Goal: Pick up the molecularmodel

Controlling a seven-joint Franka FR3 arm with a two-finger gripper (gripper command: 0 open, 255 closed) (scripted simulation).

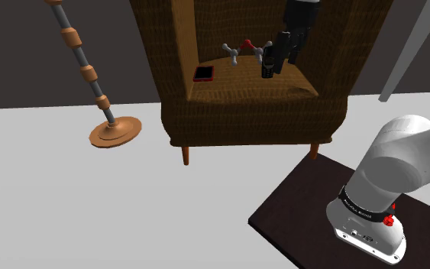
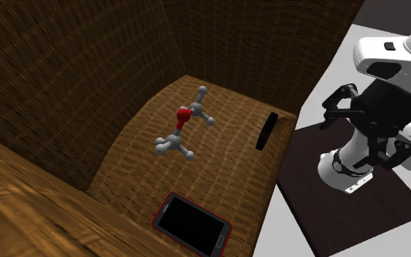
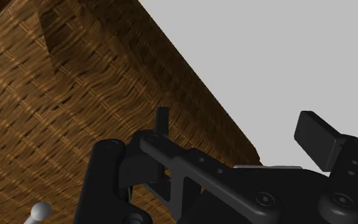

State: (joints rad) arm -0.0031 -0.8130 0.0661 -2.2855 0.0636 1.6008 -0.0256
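1. My gripper is open. Its two black fingers stand apart with nothing between them.
2. It hangs in the air by the seat of a brown woven chair and touches nothing.
3. The molecular model, grey balls with one red ball, lies in the middle of the seat, apart from my gripper.
4. A thin black slab stands on the seat, between the model and my gripper.
5. A phone with a red edge lies on the seat too, apart from the model.
6. A round lamp foot sits on the floor beside the chair.
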